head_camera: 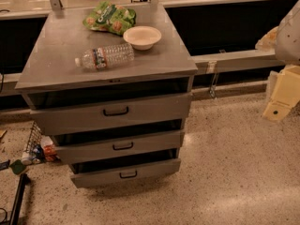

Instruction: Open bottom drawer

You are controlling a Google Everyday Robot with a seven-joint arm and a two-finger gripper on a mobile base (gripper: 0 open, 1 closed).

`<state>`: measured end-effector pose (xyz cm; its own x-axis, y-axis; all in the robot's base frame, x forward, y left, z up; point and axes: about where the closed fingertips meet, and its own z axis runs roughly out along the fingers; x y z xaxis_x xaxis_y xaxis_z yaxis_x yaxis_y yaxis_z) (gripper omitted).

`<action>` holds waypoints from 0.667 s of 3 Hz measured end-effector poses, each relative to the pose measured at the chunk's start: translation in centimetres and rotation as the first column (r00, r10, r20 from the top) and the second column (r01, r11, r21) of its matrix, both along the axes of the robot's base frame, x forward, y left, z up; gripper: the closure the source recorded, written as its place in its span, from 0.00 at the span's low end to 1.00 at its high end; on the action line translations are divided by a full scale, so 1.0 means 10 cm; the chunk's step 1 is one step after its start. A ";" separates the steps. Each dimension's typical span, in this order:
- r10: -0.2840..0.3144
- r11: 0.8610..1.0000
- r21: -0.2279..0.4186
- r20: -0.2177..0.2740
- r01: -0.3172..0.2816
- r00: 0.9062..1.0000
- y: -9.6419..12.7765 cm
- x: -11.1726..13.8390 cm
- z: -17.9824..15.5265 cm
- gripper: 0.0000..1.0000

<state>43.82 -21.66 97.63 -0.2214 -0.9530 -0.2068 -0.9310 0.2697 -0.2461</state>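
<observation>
The grey cabinet stands on the speckled floor with three drawers stacked in its front. The bottom drawer is the lowest and shallowest, with a small black pull handle at its middle. A dark gap shows above its front, as above the middle drawer and the top drawer. My gripper is the cream-coloured part at the right edge of the view. It hangs higher than the cabinet top, well to the right of the cabinet and touching nothing.
On the cabinet top lie a clear water bottle on its side, a white bowl and a green snack bag. A wire basket with small items sits on the floor at the left. A black pole is at the bottom left. A ledge runs behind.
</observation>
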 end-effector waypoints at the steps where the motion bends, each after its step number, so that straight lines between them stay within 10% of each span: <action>1: 0.000 1.000 0.000 0.000 0.000 1.000 0.00 0.00 0.00 0.00; 2: 0.044 0.996 0.083 -0.034 -0.041 0.998 0.28 0.11 -0.52 0.00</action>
<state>44.96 -18.81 92.39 -0.1896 -0.9419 -0.2772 -0.9498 0.2474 -0.1912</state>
